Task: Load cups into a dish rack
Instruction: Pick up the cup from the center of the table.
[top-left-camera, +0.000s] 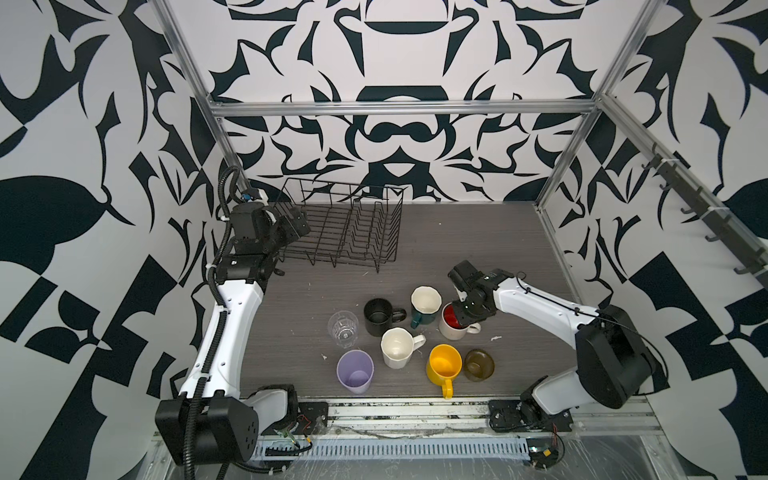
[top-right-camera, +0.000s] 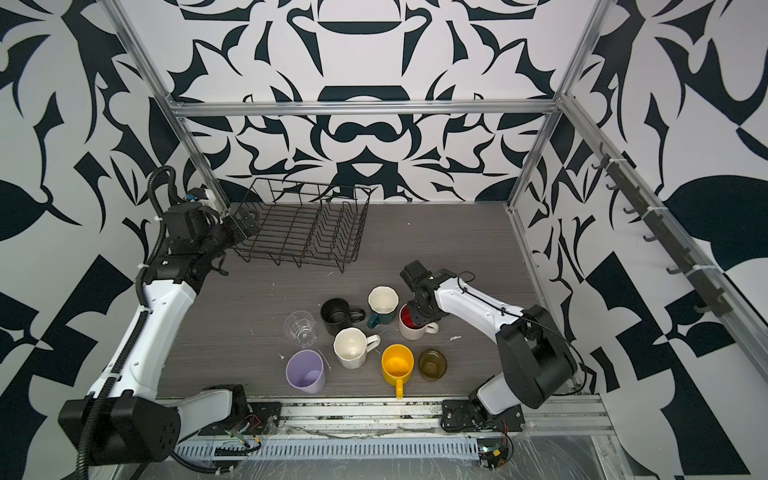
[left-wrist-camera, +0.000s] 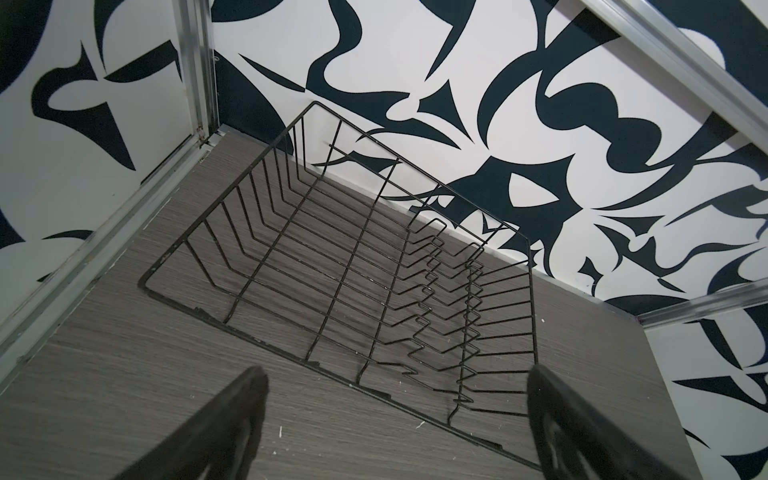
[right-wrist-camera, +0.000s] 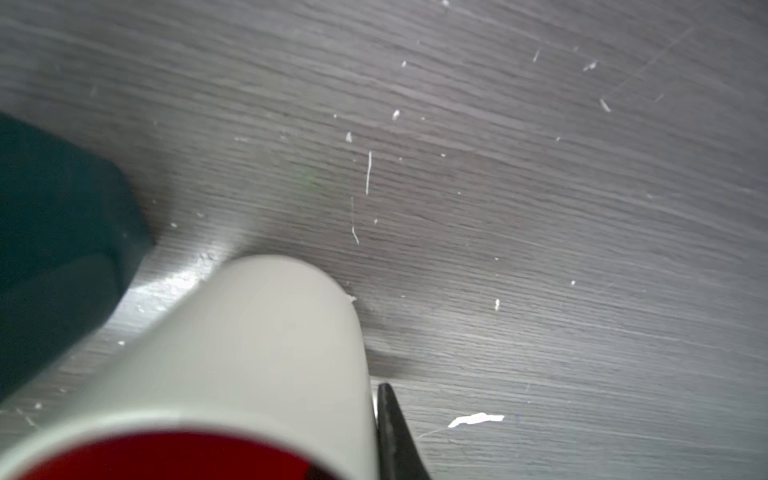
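The right gripper (top-left-camera: 456, 316) is clamped on the rim of the red-lined white mug (top-left-camera: 451, 332), which stands upright well clear of the dish rack (top-left-camera: 345, 232), diagonally off its prong end. The left gripper (top-left-camera: 298, 222), wide open and empty, hangs at the rack's opposite end.

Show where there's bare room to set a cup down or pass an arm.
Bare table lies between the dish rack and the teal mug. Another strip runs between the left arm and the clear glass. The rack holds nothing. Crowded: around the cream mug, where the right claw grips the red-lined mug.
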